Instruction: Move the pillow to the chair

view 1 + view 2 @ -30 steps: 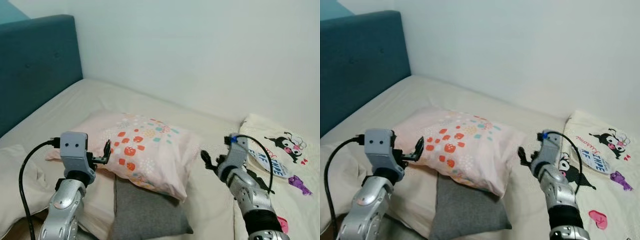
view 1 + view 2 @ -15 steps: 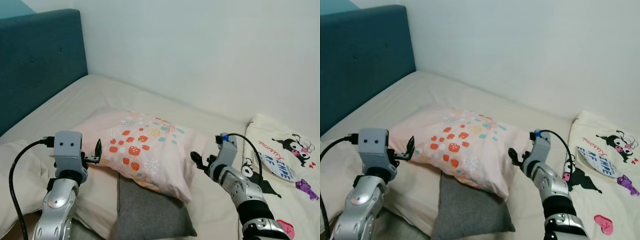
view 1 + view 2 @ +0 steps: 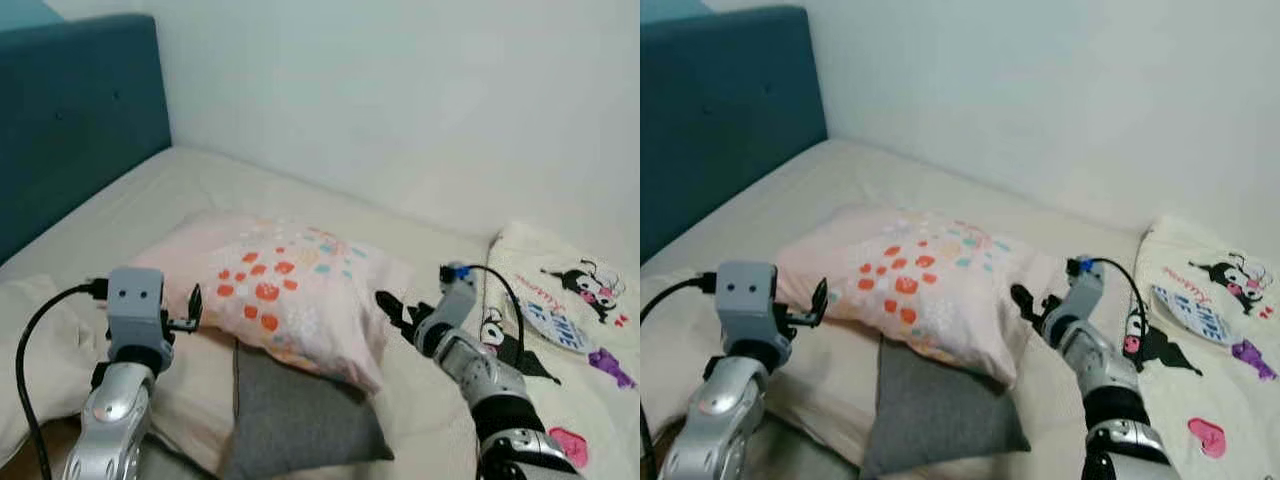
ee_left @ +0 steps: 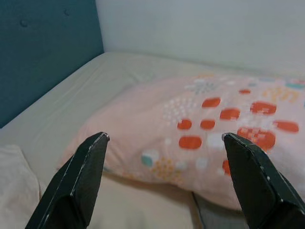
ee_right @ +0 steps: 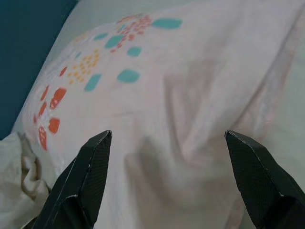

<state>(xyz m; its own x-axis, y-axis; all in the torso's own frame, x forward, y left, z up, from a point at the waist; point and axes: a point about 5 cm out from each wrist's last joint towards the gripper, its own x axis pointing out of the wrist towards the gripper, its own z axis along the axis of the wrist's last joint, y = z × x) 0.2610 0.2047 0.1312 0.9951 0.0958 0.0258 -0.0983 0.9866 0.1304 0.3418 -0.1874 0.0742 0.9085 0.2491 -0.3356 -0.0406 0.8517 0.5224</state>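
Pale pink cloth printed with orange and teal patches covers the one pillow (image 3: 290, 300), which lies on the bed (image 3: 170, 195) with its near edge resting on a single grey cushion (image 3: 290, 425). A teal padded headboard (image 3: 70, 120) stands at the robot's left, and a white wall (image 3: 400, 100) runs along the far side of the bed. At the right lies one cream blanket (image 3: 570, 330) printed with black cartoon figures and hearts.

Two grippers flank the pillow. The left gripper (image 3: 190, 310) sits just beside the pillow's left edge, its jaws spread wide and holding nothing. The right gripper (image 3: 392, 308) is at the pillow's right corner, its jaws likewise wide apart and empty; whether they touch the cloth cannot be told. A crumpled cream sheet (image 3: 35, 350) lies at the near left.
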